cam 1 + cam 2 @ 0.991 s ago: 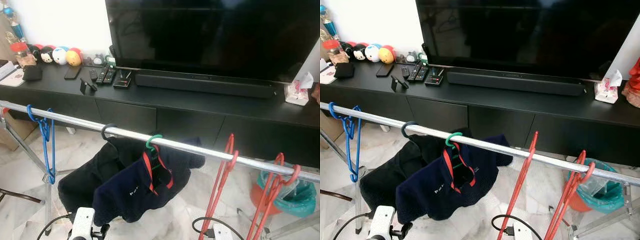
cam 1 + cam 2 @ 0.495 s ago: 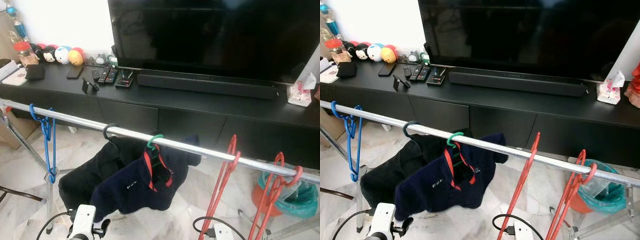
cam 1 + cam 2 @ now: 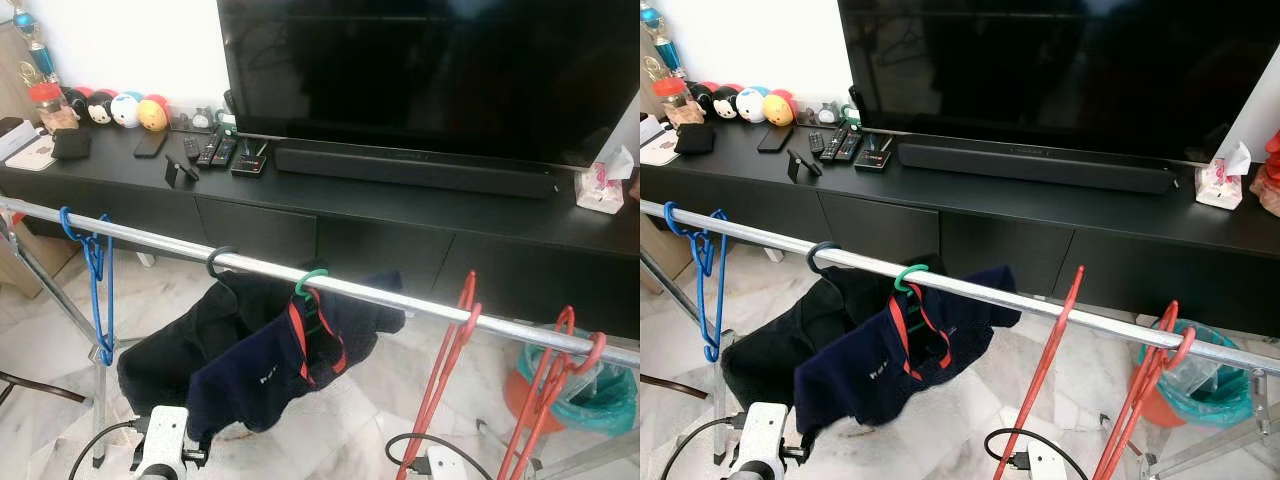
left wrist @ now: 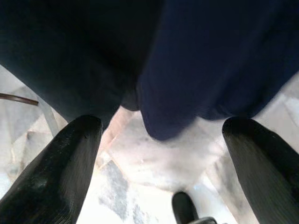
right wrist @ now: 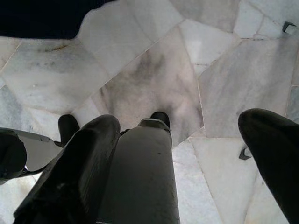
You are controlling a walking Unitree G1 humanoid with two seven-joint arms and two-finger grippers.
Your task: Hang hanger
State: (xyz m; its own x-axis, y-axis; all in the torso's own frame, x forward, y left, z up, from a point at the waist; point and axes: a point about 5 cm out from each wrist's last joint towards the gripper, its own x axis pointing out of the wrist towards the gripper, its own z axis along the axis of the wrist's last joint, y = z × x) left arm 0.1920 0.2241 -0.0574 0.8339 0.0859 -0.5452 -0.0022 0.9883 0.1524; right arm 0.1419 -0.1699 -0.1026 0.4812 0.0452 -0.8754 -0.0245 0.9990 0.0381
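On the metal rail (image 3: 400, 297), mid-span: green hanger (image 3: 308, 281) hooked on, carrying a navy top (image 3: 265, 370) with red collar trim. Black garment (image 3: 185, 345) hangs just left of it on a dark hanger (image 3: 216, 262). Blue hanger (image 3: 95, 270) sits near the rail's left end; red hangers (image 3: 545, 385) toward its right end. Behind the rail: black counter (image 3: 420, 205) with TV (image 3: 430, 75). Left claw (image 4: 161, 154) below the navy top, fingers wide apart, empty. Right claw (image 5: 180, 140) over marble floor (image 5: 154, 70), spread wide, holding nothing.
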